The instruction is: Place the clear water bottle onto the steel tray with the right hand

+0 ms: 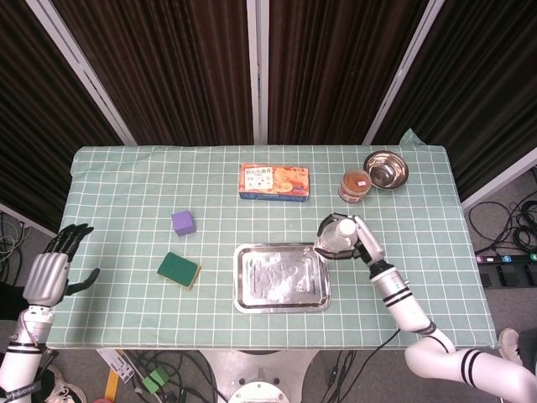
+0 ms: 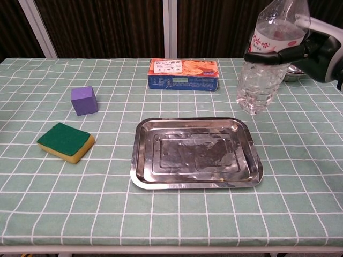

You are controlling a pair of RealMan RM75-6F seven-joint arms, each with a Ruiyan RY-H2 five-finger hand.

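The right hand (image 2: pixel 313 51) grips the bottle (image 2: pixel 266 64) upright in the air, fingers wrapped around its labelled middle, just past the tray's (image 2: pixel 140 155) far right corner. The left hand (image 1: pixel 52 269) hangs off the table's left edge, fingers apart, holding nothing. A biscuit box (image 2: pixel 184 74) lies beyond the tray; a purple cube (image 2: pixel 84 100) and a sponge (image 2: pixel 65 141) sit to the tray's left.
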